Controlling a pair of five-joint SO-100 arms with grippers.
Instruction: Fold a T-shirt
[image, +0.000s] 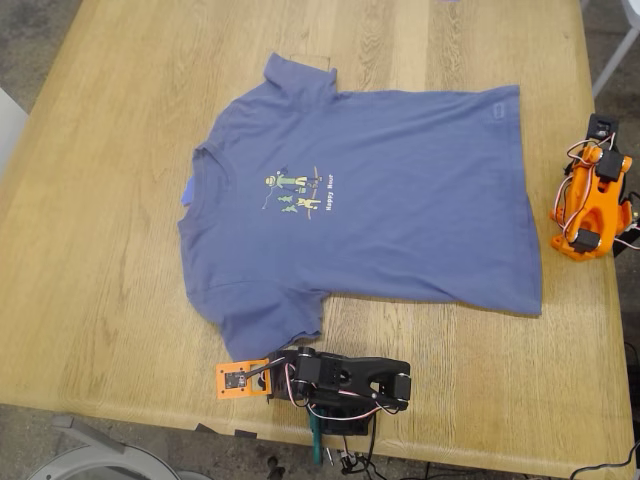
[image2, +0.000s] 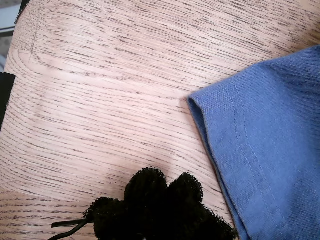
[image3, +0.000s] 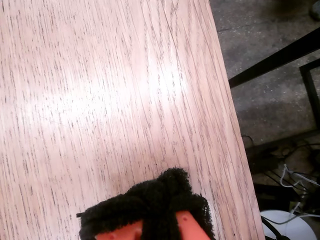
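The slate-blue T-shirt lies flat and face up on the wooden table. Its collar points to the exterior view's left and its hem to the right. A small green-and-yellow print marks the chest. My first gripper rests on the wood at the table's near edge, just beside the corner of the near sleeve. Its black padded fingertips are pressed together on nothing. My second gripper is also shut and empty over bare wood. Its orange arm stands past the shirt's hem.
The table's edge runs close beside my second gripper, with floor, dark bars and cables beyond it. More cables hang below the first arm's base. A pale chair part shows at the exterior view's lower left.
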